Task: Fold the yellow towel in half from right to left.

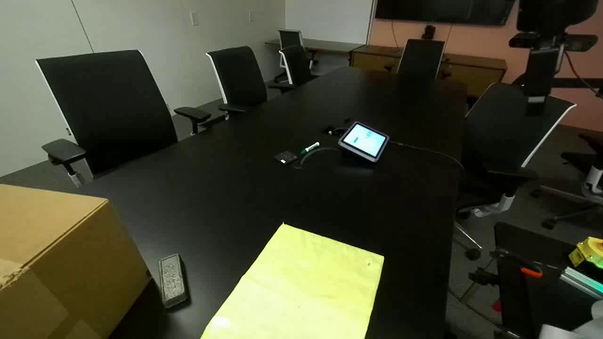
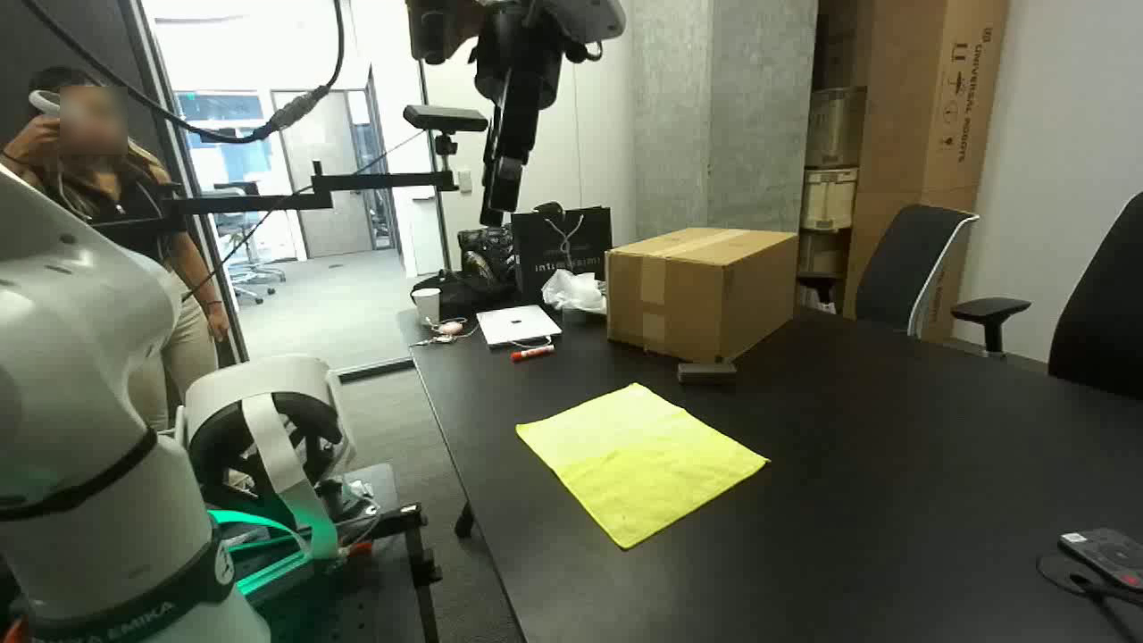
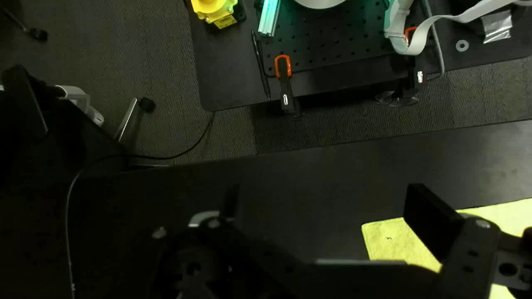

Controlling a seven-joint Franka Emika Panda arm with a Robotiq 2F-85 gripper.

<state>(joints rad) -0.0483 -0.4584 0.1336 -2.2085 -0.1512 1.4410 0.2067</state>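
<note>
Above the table [image 3: 307, 178], fingers [image 3: 430, 222] wide apart

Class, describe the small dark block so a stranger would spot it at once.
On the long black table, find the tan cardboard box. Between it and the yellow towel lies the small dark block, far smaller than both and neither tan nor yellow.

Arm [image 2: 80, 339] raised, fingers [image 3: 434, 226] spread wide and pointing down.
In an exterior view the white arm stands along the left edge, its middle stretch cut off by the frame; the wrist [image 2: 589, 16] enters at the top, and below it the black fingers hang with a slight lean. Both exterior views catch them nearly side-on, hiding the gap. The wrist view shows one on each side, well apart, the one at the left partly lost in shadow.
</note>
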